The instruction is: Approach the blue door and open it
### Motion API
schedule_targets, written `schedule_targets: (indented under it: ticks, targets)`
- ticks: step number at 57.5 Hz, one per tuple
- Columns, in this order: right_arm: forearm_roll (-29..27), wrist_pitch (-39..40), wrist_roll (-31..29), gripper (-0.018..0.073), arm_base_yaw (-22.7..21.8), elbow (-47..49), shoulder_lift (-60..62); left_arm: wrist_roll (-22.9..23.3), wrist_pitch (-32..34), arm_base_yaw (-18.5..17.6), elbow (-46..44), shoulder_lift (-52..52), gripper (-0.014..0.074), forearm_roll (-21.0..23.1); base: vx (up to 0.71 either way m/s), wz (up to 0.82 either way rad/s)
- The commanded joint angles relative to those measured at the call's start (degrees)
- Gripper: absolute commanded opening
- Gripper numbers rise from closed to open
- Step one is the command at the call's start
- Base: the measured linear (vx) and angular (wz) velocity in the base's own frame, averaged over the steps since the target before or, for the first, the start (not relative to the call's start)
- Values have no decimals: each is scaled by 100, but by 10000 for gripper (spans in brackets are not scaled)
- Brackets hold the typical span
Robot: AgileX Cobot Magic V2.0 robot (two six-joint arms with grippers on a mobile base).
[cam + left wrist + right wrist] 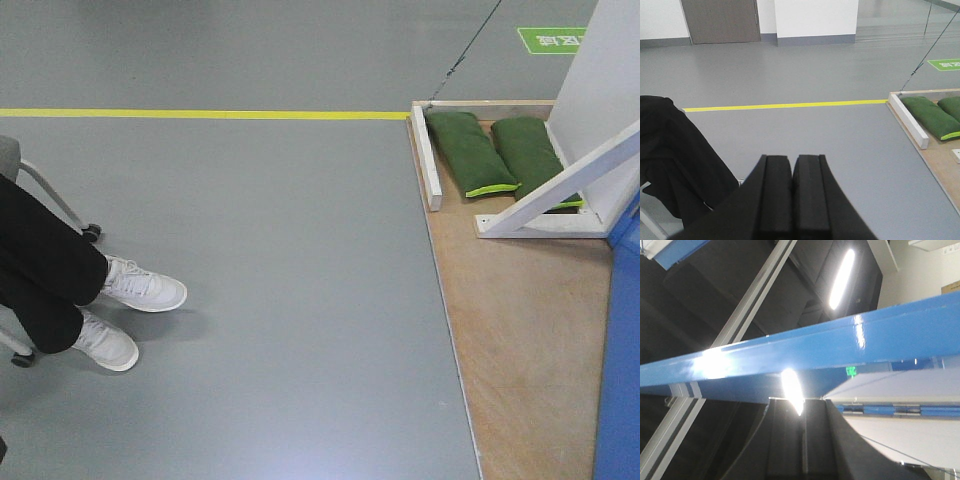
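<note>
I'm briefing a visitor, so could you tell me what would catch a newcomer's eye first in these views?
The glossy blue door dominates, slanting across the right wrist view with bright ceiling-light glare. In the front view, two green bags lie on the wooden platform at right, and a seated person's white sneakers sit at left.

At the bottom of our view we see the left gripper [792,167], its black jaws pressed together with no gap. Beyond it lies grey floor [805,135] crossed by a yellow tape line [785,105]. At right, a wooden platform [942,156] carries a white beam [908,120] and two green bags [932,116]. Black cloth [675,150] hangs at left. A brown door [720,21] stands in the far wall.
</note>
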State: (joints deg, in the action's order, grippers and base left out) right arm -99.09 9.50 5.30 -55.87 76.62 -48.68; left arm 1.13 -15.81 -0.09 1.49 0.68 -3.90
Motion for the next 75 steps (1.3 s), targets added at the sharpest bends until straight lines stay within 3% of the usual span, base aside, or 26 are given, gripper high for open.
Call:
schedule_targets:
  ticks: [1,9,15,22,32,37,44,56,60,69,75]
  targets:
    - [537,-565,-26,12,-38,150,-28,39,486,-37,-149,74,73,12,0,0]
    - [2279,-839,-26,12,-42,150,-61,39,486,-37,-149,74,73,12,0,0]
    - [2797,-854,-26,12,-42,150,-61,39,486,-37,-149,74,73,12,0,0]
    - [2269,-860,-26,12,-42,150,-61,39,486,-37,-149,74,73,12,0,0]
    - [833,-1250,-26,12,-52,150,-233,39,486,-37,-149,74,73,12,0,0]
    - [328,-1661,-26,12,-304,150,-392,39,486,-37,-149,74,73,12,0,0]
    - [-157,-2485,-26,12,-1009,150,-553,39,486,-37,-149,74,73,12,0,0]
    - [-278,-3032,-26,12,-2494,150,-700,39,486,-37,-149,74,73,12,0,0]
    - [-278,-3661,-26,12,-2938,150,-770,39,486,-37,-149,74,73,12,0,0]
    - [-278,-5854,-26,12,-3947,150,-1055,39,486,-37,-149,74,73,12,0,0]
    - [-282,-6560,-26,12,-4407,150,-1217,39,486,-37,-149,74,73,12,0,0]
